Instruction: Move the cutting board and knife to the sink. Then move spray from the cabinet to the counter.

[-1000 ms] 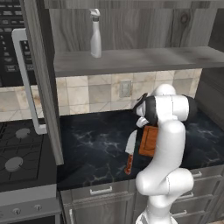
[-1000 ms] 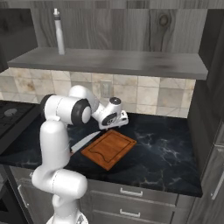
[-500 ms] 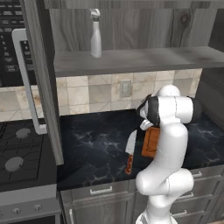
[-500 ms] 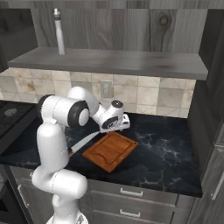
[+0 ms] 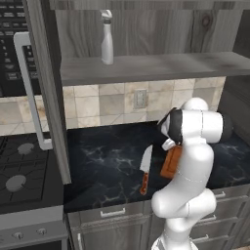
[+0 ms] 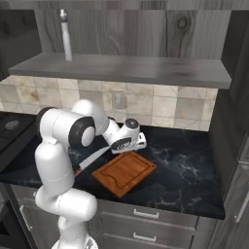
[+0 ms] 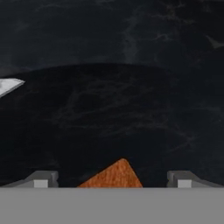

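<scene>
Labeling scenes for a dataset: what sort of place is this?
A rendered home kitchen, it seems: a black marble-look counter under a tiled backsplash, a stove, and a cutting board beside a knife.

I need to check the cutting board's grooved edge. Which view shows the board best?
The right base view: the whole cutting board lies unobstructed. The left base view shows a sliver behind the arm; the hand view shows one corner.

No readable text, label, brand or number appears on anything.

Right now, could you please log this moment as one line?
gripper: open, above cutting board corner | knife: on counter beside board | spray: on cabinet shelf
</scene>
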You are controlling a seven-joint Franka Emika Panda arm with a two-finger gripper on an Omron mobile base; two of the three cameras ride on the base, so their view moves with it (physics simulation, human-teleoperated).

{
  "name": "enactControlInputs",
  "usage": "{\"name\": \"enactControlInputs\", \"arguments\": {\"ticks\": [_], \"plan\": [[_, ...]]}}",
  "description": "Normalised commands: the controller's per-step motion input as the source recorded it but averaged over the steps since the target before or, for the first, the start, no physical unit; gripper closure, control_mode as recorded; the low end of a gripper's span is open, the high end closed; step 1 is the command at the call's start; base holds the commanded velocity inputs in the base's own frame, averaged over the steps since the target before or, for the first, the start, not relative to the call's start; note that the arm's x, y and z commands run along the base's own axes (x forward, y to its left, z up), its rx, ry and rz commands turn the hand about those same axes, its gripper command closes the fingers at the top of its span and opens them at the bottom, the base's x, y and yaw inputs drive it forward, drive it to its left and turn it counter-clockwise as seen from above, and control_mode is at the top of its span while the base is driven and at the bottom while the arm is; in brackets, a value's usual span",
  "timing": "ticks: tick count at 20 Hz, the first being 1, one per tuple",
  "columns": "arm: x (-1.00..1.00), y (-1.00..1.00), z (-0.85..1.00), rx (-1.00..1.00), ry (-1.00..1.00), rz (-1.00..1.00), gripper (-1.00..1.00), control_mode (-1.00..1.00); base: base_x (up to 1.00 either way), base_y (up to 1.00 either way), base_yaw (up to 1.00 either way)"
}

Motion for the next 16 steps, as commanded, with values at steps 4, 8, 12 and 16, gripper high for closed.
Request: {"name": "enactControlInputs", "arguments": {"ticks": [4, 8, 12, 16], "plan": [[-0.59, -0.25, -0.27, 0.00, -0.04, 0.01, -1.00, -1.00, 0.00, 0.00, 0.00], [-0.56, -0.25, -0.28, 0.01, -0.01, 0.03, -1.00, -1.00, 0.00, 0.00, 0.00], [-0.57, -0.26, -0.27, 0.02, -0.01, 0.04, -1.00, -1.00, 0.00, 0.00, 0.00], [-0.57, -0.26, -0.27, 0.02, 0.00, 0.04, -1.00, -1.00, 0.00, 0.00, 0.00]]}}
